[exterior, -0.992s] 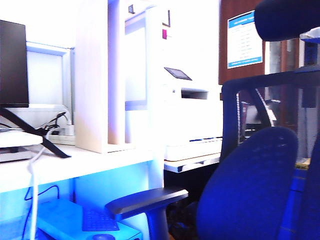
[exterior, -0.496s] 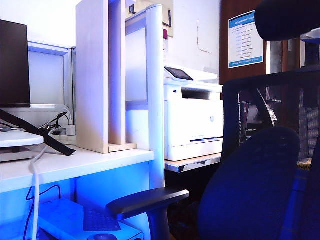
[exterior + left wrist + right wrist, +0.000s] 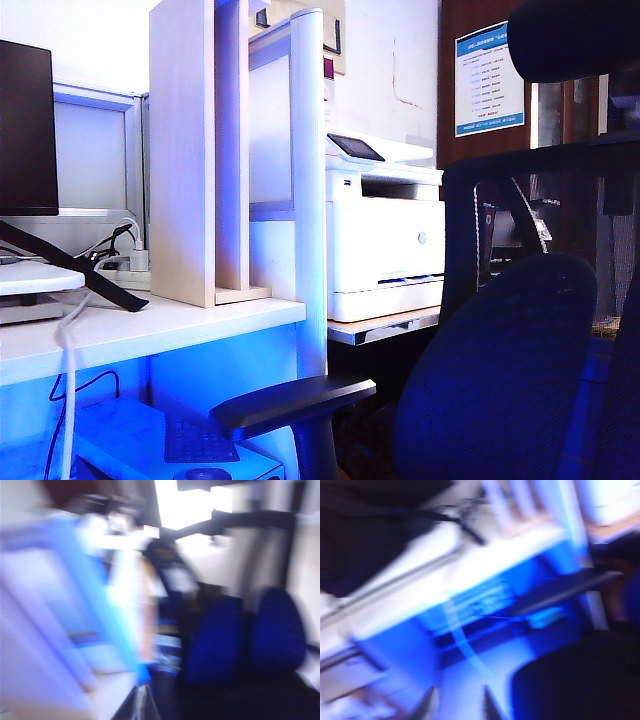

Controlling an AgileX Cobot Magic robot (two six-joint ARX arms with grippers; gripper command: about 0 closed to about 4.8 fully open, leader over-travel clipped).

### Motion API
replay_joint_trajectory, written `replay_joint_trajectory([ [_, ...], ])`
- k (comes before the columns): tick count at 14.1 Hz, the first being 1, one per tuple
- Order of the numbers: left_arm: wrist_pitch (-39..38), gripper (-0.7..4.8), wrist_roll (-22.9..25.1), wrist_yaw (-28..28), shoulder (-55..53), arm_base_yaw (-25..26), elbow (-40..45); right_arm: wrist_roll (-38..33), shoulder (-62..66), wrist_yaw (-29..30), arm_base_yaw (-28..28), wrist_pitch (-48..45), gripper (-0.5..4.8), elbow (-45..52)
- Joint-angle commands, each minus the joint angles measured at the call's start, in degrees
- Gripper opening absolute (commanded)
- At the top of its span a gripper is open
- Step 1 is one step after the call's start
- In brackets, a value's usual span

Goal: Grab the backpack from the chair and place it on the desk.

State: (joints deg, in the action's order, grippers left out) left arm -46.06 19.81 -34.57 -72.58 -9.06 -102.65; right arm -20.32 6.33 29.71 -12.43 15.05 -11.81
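chair: dark blue mesh office chair [image 3: 520, 330] is sitting at 4 o'clock in the exterior view.
surface: long white flat-topped surface [image 3: 150, 330] is lying at 8 o'clock.
backpack: cannot tell where.
left tool [image 3: 142, 700]: clenched, grasping nothing visible.
right tool [image 3: 455, 705]: blurred, prongs apart, empty.

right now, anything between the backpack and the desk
Yes: the chair's armrest juts between the backpack and the desk. The left gripper, shut, and right gripper, open, show only in blurred wrist views, holding nothing.
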Motion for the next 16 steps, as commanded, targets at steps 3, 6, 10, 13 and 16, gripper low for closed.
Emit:
replay_joint_trajectory([
  [3, 1.4, -0.05, -6.3, 9.0, 13.5, -2.6, 4.5, 8.2, 0.0, -8.3, 0.3, -0.7, 0.93, -0.3],
  [6, 5.6, -0.05, -10.1, 11.9, 26.0, -2.6, 17.6, 8.4, -0.1, -8.6, 0.9, -0.7, 0.83, -0.4],
  [10, 10.3, -0.05, -19.3, 17.5, 50.4, -2.6, 47.3, 13.5, -0.1, -17.6, 0.9, 0.6, -0.05, -0.3],
  [13, 13.1, -0.05, -20.5, 20.4, 56.1, -2.6, 58.8, 16.2, -0.1, -28.4, 0.9, 2.3, -0.08, -0.3],
  [16, 20.6, -0.05, -23.7, 21.8, 58.4, -2.6, 68.0, 17.4, -0.1, -33.0, 0.9, 2.7, -0.08, -0.2],
])
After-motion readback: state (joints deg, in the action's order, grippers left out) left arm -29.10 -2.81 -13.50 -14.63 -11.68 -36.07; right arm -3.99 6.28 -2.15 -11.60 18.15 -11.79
